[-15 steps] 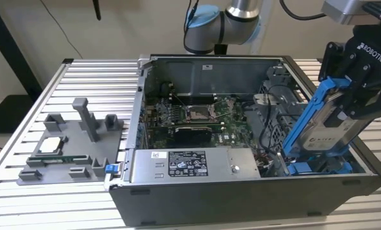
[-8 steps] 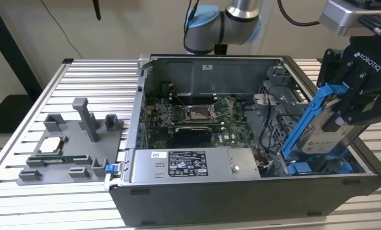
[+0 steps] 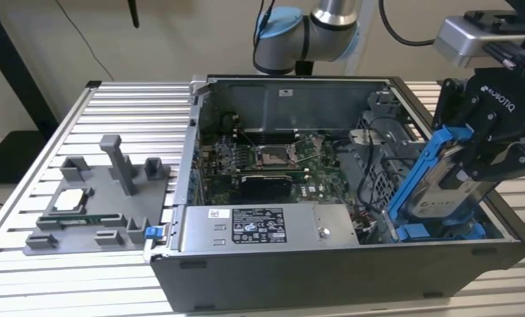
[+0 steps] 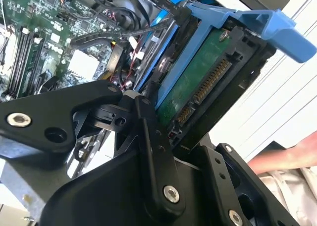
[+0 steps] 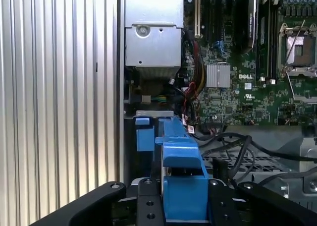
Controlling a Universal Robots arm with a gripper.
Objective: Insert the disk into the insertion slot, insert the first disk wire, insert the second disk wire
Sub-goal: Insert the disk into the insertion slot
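Disk (image 3: 438, 191): one, a silver-grey drive clipped in a blue frame. It stands steeply tilted at the corner of the computer case (image 3: 333, 271) nearest the exterior view's right. Its upper end rises above the case rim. Its lower end is down at the insertion slot (image 3: 443, 232), the dark bay with blue plastic parts. Whether it is seated there cannot be told. In the second wrist view its green circuit-board side (image 4: 198, 82) faces the camera, connector pins exposed.

Claw (image 3: 478, 158): one, black, pinching the disk. In the first wrist view the claw (image 5: 184, 206) has one finger on each side of the blue frame (image 5: 183, 186).

Case: one, open on top, resting on the slatted metal table (image 3: 130, 105). Contents:
- One green circuit board (image 3: 271, 158).
- One grey power box (image 3: 262, 228) with a white sticker.
- Several black cables (image 5: 233, 146) lying near the slot.

Grey holder (image 3: 86, 198): one, on the table at the exterior view's left, well apart from the disk. It carries one square chip (image 3: 71, 200) and one memory stick (image 3: 82, 218).

Person's hand (image 4: 282, 156): one, seen beside the claw in the second wrist view.
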